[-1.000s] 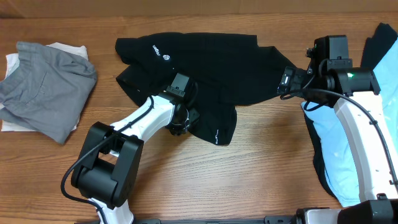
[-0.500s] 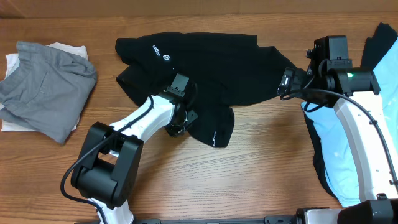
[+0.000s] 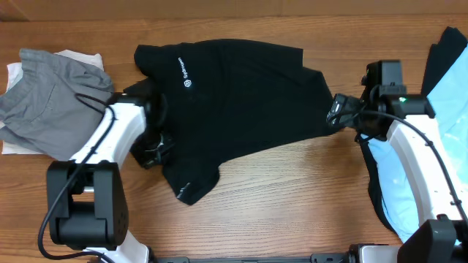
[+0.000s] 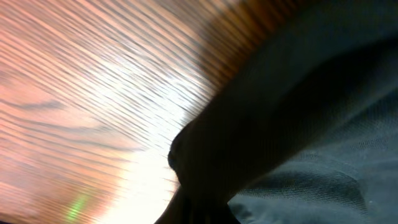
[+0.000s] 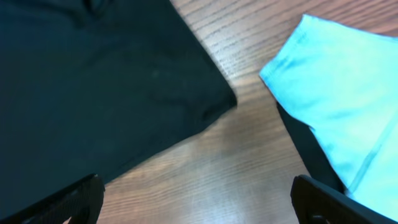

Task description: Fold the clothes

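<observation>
The table [image 3: 292, 190] was seen under the black T-shirt [image 3: 241, 95], which was spread logo-up. A grey garment [image 3: 51, 109] was noted well left of the T-shirt, and a light blue garment [image 3: 387, 190] just to its right. The left gripper [image 3: 155, 139] was found clamped on the T-shirt's left edge, and the right gripper [image 5: 199, 199] was held wide open over its right corner.
</observation>
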Robot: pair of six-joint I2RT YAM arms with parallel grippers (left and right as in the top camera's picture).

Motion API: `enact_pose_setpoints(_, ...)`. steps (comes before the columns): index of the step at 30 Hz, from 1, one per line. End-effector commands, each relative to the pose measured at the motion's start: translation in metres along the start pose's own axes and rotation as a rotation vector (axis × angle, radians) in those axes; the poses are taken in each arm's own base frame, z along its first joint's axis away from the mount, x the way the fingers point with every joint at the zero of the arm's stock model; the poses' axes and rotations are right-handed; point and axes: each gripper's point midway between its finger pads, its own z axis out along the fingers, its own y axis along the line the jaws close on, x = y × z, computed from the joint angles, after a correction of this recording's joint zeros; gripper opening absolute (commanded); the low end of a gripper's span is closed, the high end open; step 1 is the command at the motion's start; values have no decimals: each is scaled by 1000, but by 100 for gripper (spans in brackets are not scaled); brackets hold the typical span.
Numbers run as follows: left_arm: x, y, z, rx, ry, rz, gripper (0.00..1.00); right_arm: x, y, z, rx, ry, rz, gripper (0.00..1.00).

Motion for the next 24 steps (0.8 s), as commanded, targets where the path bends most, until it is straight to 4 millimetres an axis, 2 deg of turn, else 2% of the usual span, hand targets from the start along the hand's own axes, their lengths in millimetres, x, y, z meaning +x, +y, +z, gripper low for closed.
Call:
enact_pose_setpoints(1,-9,10,-9,-9,-28,32,4,13,-4,21,-5,15,19,99)
enact_pose_setpoints(4,-9,9,-9,-8,-29,34,4,23,4,43,-75,17,27,86)
enact_pose_setpoints(6,-8,8,-9,-9,-29,38,4,27,3,53,-77,23,57,82)
enact_pose_setpoints(11,-8,7,-9,-8,-31,41,4,41,-3,85,-62,56,110,82)
enact_pose_setpoints(19,-8,7,-9,-7,-32,41,4,40,-3,124,-55,72,158,84)
enact_pose_setpoints(22,-8,7,-9,-6,-33,41,4,34,-1,130,-66,47,156,84)
enact_pose_setpoints(24,-8,7,-9,-6,-33,41,4,28,1,130,-78,23,155,78)
